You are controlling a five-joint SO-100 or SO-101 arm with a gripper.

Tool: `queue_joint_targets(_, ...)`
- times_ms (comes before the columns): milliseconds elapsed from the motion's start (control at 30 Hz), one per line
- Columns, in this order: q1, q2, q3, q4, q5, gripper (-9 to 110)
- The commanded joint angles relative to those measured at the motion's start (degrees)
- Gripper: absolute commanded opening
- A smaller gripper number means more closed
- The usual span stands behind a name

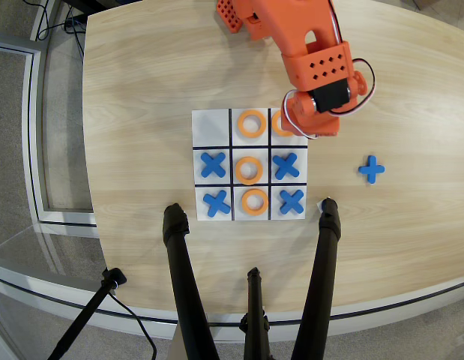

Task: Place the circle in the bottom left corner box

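Note:
The white 3x3 board with black lines lies in the middle of the table in the overhead view. My orange gripper hangs over the board's top right corner cell. An orange ring lies in that cell, mostly hidden under the gripper; I cannot tell whether the jaws hold it. Three more orange rings fill the middle column: top, centre, bottom. Blue X pieces sit in the middle left, middle right, bottom left and bottom right cells. The top left corner cell is bare.
A loose blue X lies on the wood to the right of the board. Black tripod legs rise over the table's front edge, close to the board's lower corners. The arm's body reaches in from the top edge of the view, right of centre.

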Motion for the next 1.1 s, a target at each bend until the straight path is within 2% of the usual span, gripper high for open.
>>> queue_joint_targets(0, 0.62, 2.29, -5.45, 2.99, -0.35, 6)
queue_joint_targets(233, 1.14, 8.35, -15.38, 16.61, -1.93, 6)
queue_joint_targets(400, 2.81, 22.85, -16.00, 26.46, -4.75, 6)
queue_joint_targets(567, 5.71, 45.97, -1.32, 29.53, -8.79, 6)
queue_joint_targets(800, 11.69, 77.34, 29.97, 28.74, -18.90, 6)
queue_joint_targets(1067, 14.59, 90.79, 48.43, 25.93, -19.78, 6)
